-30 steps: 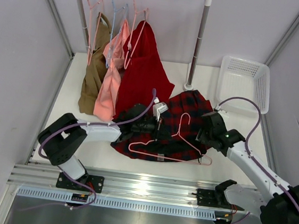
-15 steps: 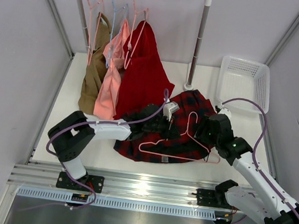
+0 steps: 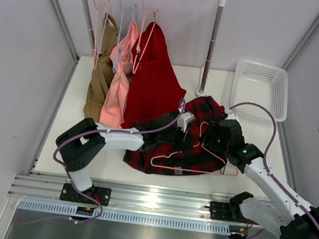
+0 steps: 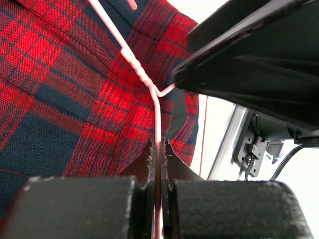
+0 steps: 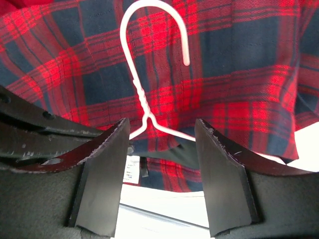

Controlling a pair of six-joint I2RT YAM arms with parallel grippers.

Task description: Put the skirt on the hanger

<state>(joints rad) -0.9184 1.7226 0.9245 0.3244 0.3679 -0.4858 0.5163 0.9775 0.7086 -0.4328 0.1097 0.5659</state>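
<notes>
Left gripper is clamped tight on one thin wire arm of the pale-pink hanger. Right gripper gapes wide, straddling the hanger's neck without gripping it. The hanger sits over the plaid skirt, which is crumpled on the table between both arms.

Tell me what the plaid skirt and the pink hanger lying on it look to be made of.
Red and navy plaid skirt: woven cloth, matte; single threads and the weave grid show up close, perhaps cotton or a blend. Thin pale-pink hanger: likely metal wire under a smooth coating, since it is wound around itself at the neck.
</notes>
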